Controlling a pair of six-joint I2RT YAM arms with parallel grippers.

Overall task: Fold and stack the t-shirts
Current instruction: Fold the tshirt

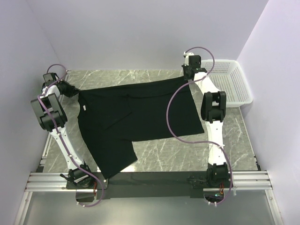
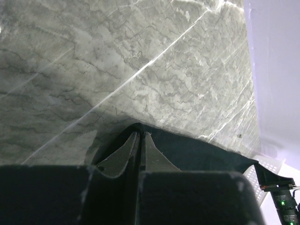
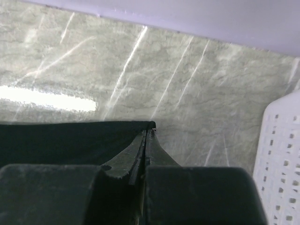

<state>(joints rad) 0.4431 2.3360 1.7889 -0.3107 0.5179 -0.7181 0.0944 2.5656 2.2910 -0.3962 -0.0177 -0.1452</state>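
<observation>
Light: bright, even, diffuse, from overhead.
Glare: white streak on the marble table, left of the right gripper.
Shadow: soft dark patch ahead-left of the left gripper.
Focus: finger bases blurred near both lenses.
Detail: t-shirt reads as flat black.

Grey marble table: black t-shirt spread across; white basket far right corner.

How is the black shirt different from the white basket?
The t-shirt is black; the basket is white. The t-shirt spreads over the middle of the table; the basket sits at its far right corner. The left gripper and right gripper have jaws shut on the t-shirt; nothing touches the basket. Both are on that table.
</observation>
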